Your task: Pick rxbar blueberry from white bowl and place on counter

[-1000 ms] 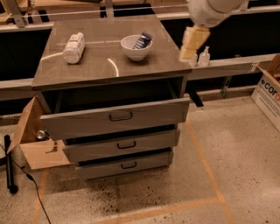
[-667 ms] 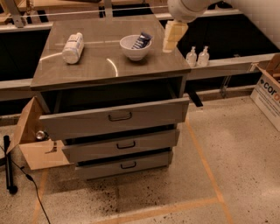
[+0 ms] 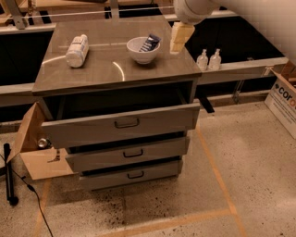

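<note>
Just R of white bowl (image 3: 143,49), gripper (image 3: 181,39) is held over desk (image 3: 106,69) edge, open/closed can't be told; rxbar blueberry (image 3: 150,43) is propped inside bowl, bottle (image 3: 77,45) laid to L.

Gripper (image 3: 180,38), right of bowl (image 3: 140,55): arm (image 3: 196,8) cut by top edge. Bar (image 3: 150,42): lower end hidden in bowl, print unreadable. Box (image 3: 283,99): cut by right edge

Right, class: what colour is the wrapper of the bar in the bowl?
The bar is dark navy with white print, camera view; the gripper hovers beside the bowl.
</note>
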### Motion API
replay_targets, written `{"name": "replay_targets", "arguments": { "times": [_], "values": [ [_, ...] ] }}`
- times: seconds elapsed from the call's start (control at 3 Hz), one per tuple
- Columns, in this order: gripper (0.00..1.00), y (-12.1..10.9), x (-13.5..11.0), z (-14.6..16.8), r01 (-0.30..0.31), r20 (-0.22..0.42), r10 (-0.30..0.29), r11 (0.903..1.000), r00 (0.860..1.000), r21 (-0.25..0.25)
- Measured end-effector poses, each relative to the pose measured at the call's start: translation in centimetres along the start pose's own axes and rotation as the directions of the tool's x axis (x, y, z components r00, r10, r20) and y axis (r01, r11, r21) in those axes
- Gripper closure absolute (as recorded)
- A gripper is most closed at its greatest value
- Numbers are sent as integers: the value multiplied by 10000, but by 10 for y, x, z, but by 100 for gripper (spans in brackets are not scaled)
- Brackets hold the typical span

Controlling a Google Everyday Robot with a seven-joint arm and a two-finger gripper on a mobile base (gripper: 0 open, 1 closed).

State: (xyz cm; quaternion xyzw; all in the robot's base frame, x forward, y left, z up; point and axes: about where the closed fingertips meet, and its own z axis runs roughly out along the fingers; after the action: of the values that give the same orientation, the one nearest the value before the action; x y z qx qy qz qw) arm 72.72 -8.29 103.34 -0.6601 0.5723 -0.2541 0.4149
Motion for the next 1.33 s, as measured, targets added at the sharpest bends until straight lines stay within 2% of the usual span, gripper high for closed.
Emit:
{"name": "replay_targets", "arguments": {
  "times": [0.33, 0.67, 1.0, 1.33],
  "values": [
    [0, -13, 12, 28, 182, 266, -193, 9991, 9995, 394],
    [0, -38, 18, 53, 906, 628, -969, 9913, 9933, 954],
    [0, -54, 17, 73, 1428, 1102, -1560, 9826, 9816, 1188],
    [0, -67, 11, 90, 1914, 1256, -2061, 9742, 9704, 1194]
  ]
}}
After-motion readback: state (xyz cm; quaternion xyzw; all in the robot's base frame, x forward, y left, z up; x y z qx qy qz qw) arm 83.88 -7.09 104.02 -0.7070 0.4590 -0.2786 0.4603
